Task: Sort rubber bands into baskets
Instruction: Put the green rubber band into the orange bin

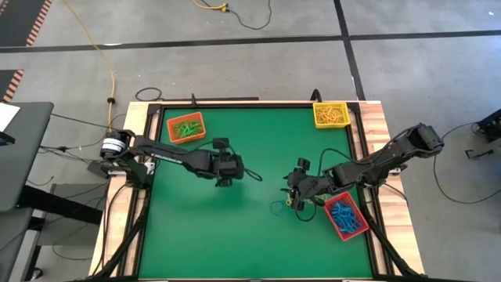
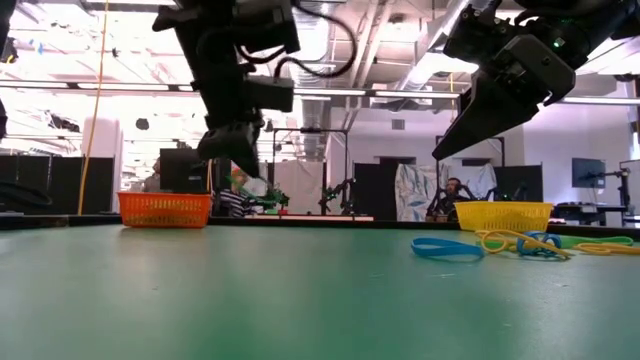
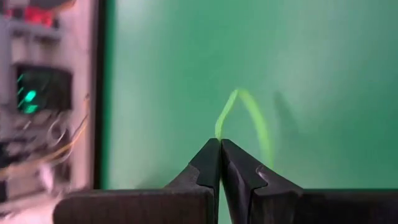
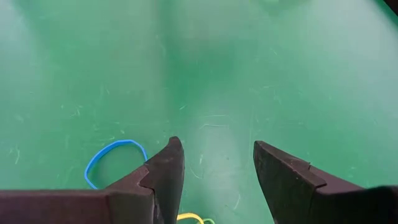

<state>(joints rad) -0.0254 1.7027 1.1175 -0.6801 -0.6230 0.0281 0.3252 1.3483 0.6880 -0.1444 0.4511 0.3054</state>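
Left gripper (image 3: 220,144): fingers pressed together, pinching one green rubber band (image 3: 245,115) at the tips; the loop stands out past the fingertips over the green table (image 1: 235,235). In the high view the gripper sits left of the table's centre, raised off the mat.
Right gripper (image 4: 214,163): fingers spread wide, nothing between them; held above the mat right of centre, just left of the red basket (image 1: 344,217).
Loose bands: a blue rubber band (image 4: 115,160) lies flat on the mat just beside the right gripper's finger (image 4: 166,167), not touching as far as can be told; a yellow band (image 4: 190,218) shows close under the same gripper. The low view shows blue and yellow loops tangled on the mat on the right side.
Orange basket (image 1: 187,128): far left corner, green bands inside.
Yellow basket (image 1: 330,114): far right corner, yellow bands inside.
Red basket contents: blue bands, at the right edge.
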